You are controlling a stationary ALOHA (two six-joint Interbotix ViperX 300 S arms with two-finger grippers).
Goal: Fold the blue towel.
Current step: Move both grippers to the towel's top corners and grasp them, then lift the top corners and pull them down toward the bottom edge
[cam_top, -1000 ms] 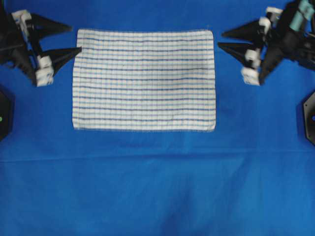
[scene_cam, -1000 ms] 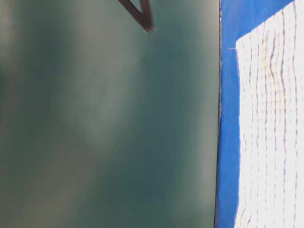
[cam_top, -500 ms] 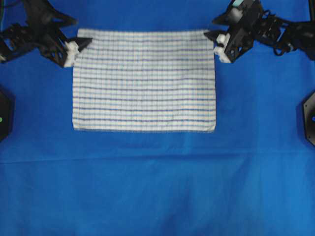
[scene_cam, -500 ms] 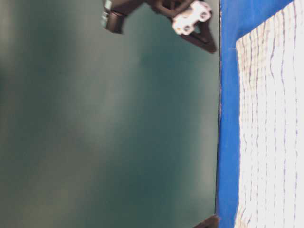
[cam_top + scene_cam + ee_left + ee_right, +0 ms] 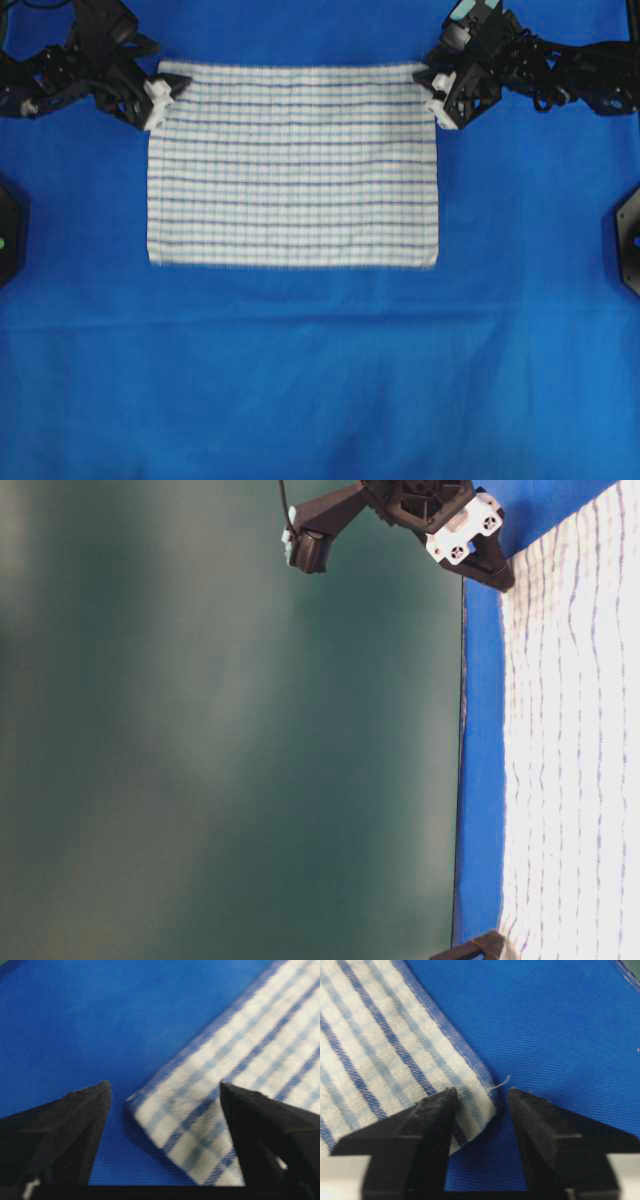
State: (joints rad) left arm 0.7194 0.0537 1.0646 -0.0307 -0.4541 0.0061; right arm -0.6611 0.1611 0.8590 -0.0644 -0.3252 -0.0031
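The towel [image 5: 293, 165] lies flat on the blue cloth [image 5: 320, 380], upper middle of the overhead frame. Left gripper [image 5: 168, 90] sits at its top-left corner, jaws apart with the corner between them. Right gripper [image 5: 432, 92] is at the top-right corner, jaws narrower but still apart, straddling that corner, nothing pinched.

No text, label, brand, number or sign can be read in any view.
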